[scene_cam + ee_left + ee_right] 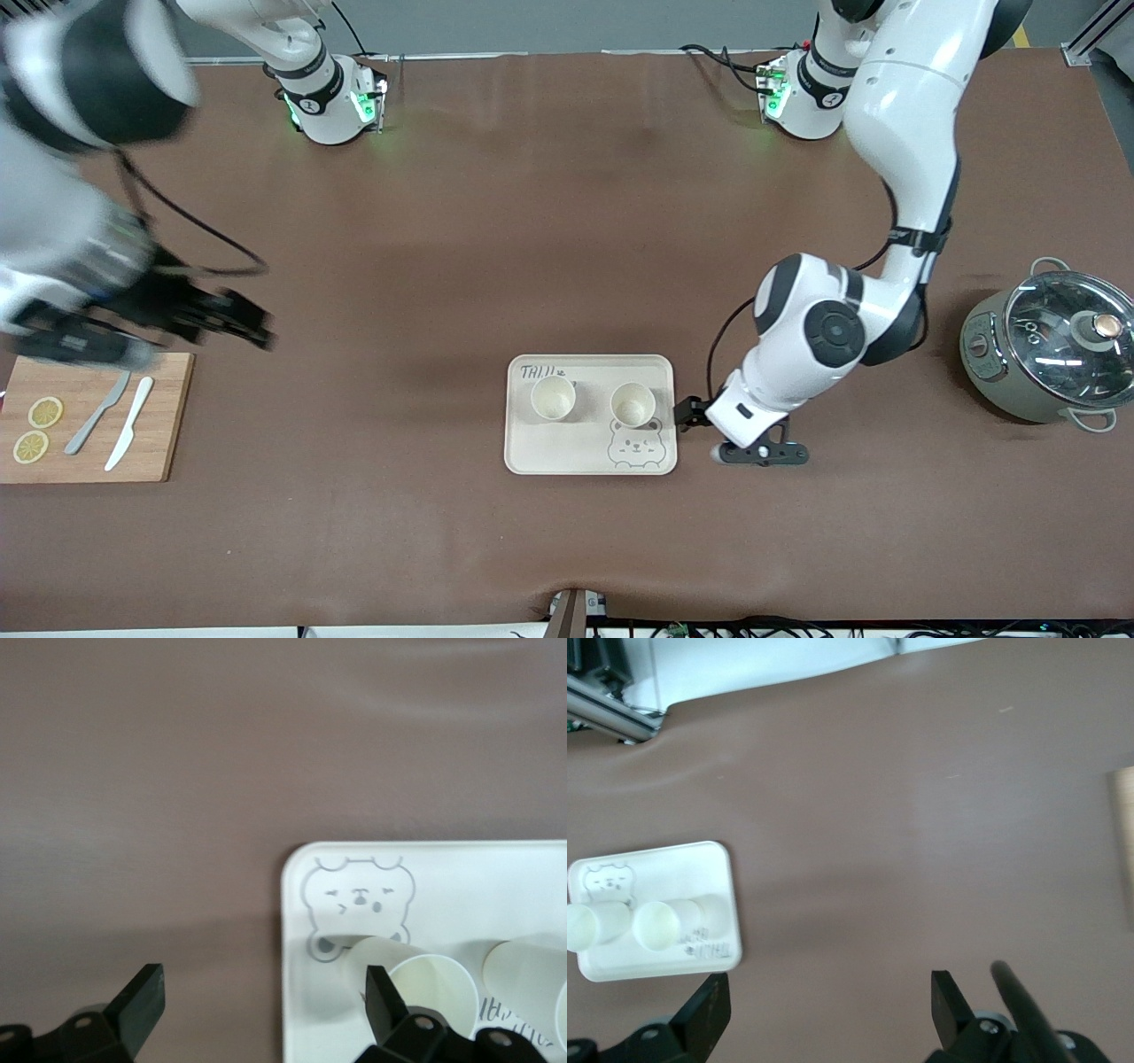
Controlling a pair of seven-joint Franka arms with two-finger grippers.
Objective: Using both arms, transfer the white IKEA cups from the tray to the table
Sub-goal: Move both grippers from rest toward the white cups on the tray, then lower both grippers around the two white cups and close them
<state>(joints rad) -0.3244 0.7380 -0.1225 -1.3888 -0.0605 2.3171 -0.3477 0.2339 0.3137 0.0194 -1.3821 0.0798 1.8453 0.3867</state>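
Two white IKEA cups stand upright side by side on a cream tray (pixel 549 447) with a bear print. One cup (pixel 553 397) is toward the right arm's end, the other (pixel 633 405) toward the left arm's end. My left gripper (pixel 695 415) is well above the tray's edge, higher than that second cup, open and holding nothing. In the left wrist view the left gripper (pixel 263 997) straddles the edge of the tray (pixel 478 895), one finger (pixel 383 1001) close to the nearer cup (pixel 425 979). My right gripper (pixel 239 323) hangs open over the table by the cutting board and shows open and holding nothing (pixel 828 1008) in its wrist view.
A wooden cutting board (pixel 159 443) at the right arm's end carries two lemon slices (pixel 44 412) and two knives (pixel 97 412). A grey-green pot with a glass lid (pixel 1050 350) stands at the left arm's end.
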